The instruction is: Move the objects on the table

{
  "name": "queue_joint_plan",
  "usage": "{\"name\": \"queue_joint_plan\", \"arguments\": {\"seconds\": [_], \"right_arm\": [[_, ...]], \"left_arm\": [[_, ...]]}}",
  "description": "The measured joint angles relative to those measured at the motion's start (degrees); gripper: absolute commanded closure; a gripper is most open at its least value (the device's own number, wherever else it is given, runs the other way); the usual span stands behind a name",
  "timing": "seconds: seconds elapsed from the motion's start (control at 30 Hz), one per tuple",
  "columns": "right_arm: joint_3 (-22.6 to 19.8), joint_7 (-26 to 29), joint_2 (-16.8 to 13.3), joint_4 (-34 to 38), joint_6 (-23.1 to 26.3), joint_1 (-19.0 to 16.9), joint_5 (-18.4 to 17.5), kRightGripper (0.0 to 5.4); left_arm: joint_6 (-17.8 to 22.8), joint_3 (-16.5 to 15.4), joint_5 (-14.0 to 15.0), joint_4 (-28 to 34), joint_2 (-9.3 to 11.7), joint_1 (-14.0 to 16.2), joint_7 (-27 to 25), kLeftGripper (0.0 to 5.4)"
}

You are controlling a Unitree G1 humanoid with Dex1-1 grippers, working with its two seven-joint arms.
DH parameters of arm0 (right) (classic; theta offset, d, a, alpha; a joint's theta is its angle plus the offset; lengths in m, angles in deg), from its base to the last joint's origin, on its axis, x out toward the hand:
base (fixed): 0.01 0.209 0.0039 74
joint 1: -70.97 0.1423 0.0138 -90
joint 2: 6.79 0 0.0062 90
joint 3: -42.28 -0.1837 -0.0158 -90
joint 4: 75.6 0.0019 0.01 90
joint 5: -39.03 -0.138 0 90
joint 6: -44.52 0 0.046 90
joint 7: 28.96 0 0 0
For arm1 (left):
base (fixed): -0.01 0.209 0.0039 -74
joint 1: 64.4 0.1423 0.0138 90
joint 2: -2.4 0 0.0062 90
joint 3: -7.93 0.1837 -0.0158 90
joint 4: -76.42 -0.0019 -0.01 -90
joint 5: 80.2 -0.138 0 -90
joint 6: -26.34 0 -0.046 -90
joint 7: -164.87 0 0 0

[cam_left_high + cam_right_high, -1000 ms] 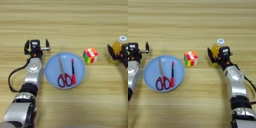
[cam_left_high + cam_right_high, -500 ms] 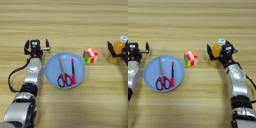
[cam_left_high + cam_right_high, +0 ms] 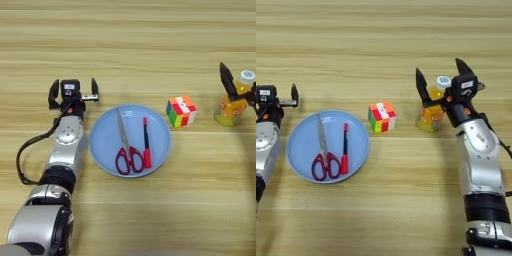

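Bottle [image 3: 432, 111] between open right pincer [image 3: 439, 81] fingers — contact unclear.

Bright even light, soft shadows, slight blur

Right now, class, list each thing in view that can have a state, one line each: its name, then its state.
Bottle: capped, upright, between the right end effector's open fingers.
Scissors: closed, flat on the plate.
Pen: lying on the plate beside the scissors.
Puzzle cube: scrambled, on the table.
Left end effector: open, empty.
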Motion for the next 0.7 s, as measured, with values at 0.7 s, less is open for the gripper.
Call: {"name": "queue_joint_plan", "arguments": {"seconds": [0.7], "right_arm": [[12.91,3.65,2.74,12.17,3.72,-6.94,4.03,0.01]], "left_arm": [[0.00,0.01,0.00,-0.05,-0.01,0.00,0.02,0.00]]}}
